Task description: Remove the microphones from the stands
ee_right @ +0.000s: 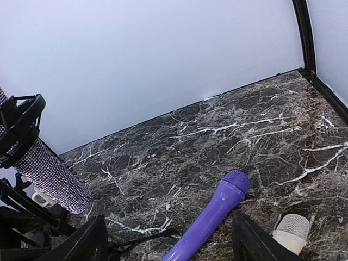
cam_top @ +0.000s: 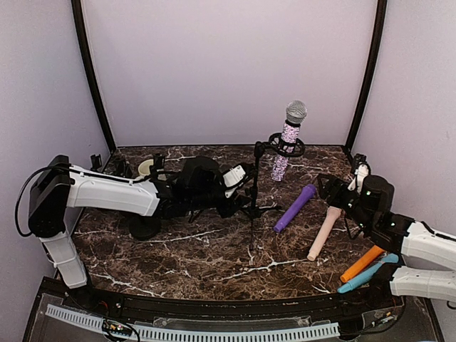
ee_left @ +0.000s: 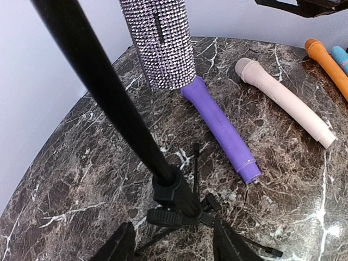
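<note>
1. Left gripper [ee_left: 174, 228] is standing partly open at the bottom centre of the left wrist view. Its fingers [ee_left: 120, 246] are flanking the lower collar of the stand [ee_left: 117, 103]. We cannot tell whether they are touching it.
2. Right gripper [ee_right: 168, 231] is standing wide open at the bottom of the right wrist view and is gripping nothing.
3. We are locating the rhinestone microphone [cam_top: 288, 139] at the upper centre-right of the top view. It is sitting tilted in the stand's black ring clip [cam_top: 273, 140], grille uppermost.
4. We are noting a purple microphone [cam_top: 295, 208] lying on the marble table [cam_top: 178, 249] just right of the stand's tripod feet. A beige microphone [cam_top: 324, 231] is lying further right.
5. We are noting an orange microphone [cam_top: 362, 263] and a blue microphone [cam_top: 367, 278] lying side by side at the lower right, beside the right arm.
</note>
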Controlling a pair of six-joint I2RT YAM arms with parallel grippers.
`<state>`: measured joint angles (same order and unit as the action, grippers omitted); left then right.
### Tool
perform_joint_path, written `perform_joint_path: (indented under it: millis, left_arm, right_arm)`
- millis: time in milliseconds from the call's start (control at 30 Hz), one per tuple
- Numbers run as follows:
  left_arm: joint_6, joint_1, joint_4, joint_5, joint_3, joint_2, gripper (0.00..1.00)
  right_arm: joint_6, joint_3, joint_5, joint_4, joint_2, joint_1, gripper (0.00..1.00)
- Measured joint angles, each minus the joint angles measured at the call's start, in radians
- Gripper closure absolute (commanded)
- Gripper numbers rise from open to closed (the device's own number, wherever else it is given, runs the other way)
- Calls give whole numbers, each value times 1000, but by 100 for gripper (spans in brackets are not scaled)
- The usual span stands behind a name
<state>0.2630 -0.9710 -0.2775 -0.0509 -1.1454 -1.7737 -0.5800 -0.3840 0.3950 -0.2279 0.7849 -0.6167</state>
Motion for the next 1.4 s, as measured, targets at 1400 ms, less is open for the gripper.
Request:
perform_joint_path:
  millis: [1400]
  left_arm:
    - [60, 14, 18, 7, -52, -65, 76]
  right_arm:
    - [-28, 12, -18, 2, -31, 48, 25]
